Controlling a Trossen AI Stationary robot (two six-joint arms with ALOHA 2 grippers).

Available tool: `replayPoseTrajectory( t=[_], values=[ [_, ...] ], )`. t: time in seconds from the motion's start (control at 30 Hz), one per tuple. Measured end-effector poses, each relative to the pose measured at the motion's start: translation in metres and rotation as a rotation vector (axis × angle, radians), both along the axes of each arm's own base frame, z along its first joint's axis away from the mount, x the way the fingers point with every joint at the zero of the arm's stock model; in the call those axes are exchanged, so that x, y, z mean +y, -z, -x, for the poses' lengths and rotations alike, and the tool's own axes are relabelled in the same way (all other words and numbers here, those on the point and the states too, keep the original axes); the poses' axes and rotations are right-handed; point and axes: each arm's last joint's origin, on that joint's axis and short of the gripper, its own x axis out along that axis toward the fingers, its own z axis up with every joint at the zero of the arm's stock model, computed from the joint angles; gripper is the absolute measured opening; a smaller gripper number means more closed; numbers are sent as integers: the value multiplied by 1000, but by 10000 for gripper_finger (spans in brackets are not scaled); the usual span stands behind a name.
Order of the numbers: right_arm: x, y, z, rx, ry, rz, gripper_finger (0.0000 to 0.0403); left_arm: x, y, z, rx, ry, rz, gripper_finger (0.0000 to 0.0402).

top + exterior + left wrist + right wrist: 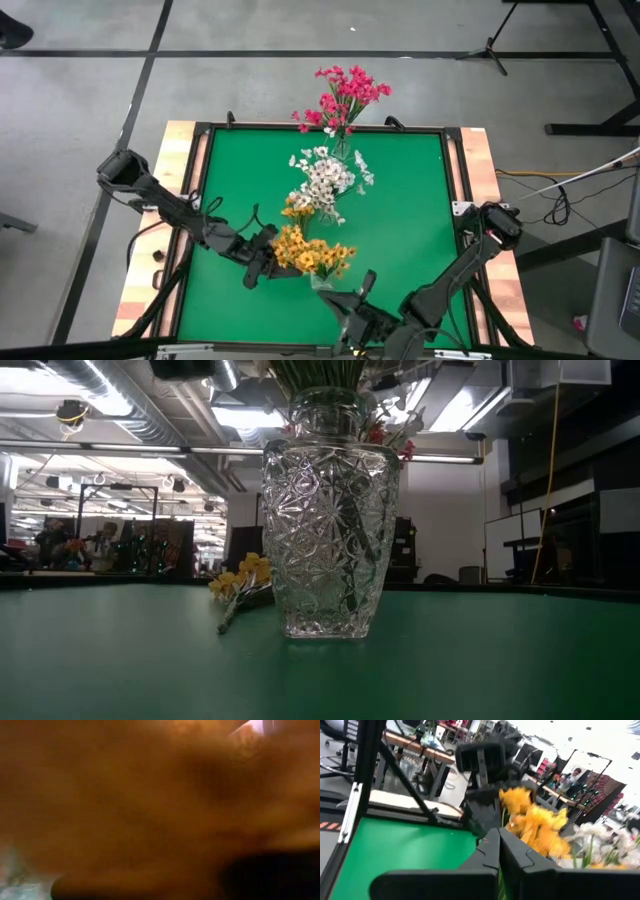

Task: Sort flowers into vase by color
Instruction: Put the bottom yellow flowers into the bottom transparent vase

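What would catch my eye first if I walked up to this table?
Three bunches of flowers run in a line up the green table: magenta-pink flowers at the far edge, white flowers in the middle, yellow-orange flowers nearest. The left hand reaches into the yellow bunch, and a cut-glass vase looms large in the low view.

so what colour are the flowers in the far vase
Magenta-pink flowers, in the far vase; clearest in the high view.

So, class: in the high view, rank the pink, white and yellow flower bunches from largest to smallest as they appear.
1. pink flowers, largest spread
2. white flowers and yellow flowers: too alike to rank; the left gripper hides part of the yellow bunch.
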Motion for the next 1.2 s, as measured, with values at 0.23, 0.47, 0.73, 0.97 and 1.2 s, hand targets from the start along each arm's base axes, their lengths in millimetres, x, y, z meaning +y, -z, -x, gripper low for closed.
replayPoseTrajectory(
  t=[0.23, 0.47, 0.73, 0.97, 1.2],
  values=[
    [7, 19, 12, 70, -43, -87, 3, -16, -10, -22, -38, 86, -50, 0],
    [8, 32, 21, 108, -28, -181, 3, -20, -10, -23, -11, 102, -76, 0],
    [-3, 38, 12, 191, -73, -219, 3, -19, -9, -23, 3, 81, -92, 0],
    [-29, 54, 1, 318, -21, -334, 3, -21, -9, -22, 2, 88, -100, 0],
    [-46, 59, -7, 365, 39, -345, 3, -21, -7, -22, 7, 74, -120, 0]
  ],
)
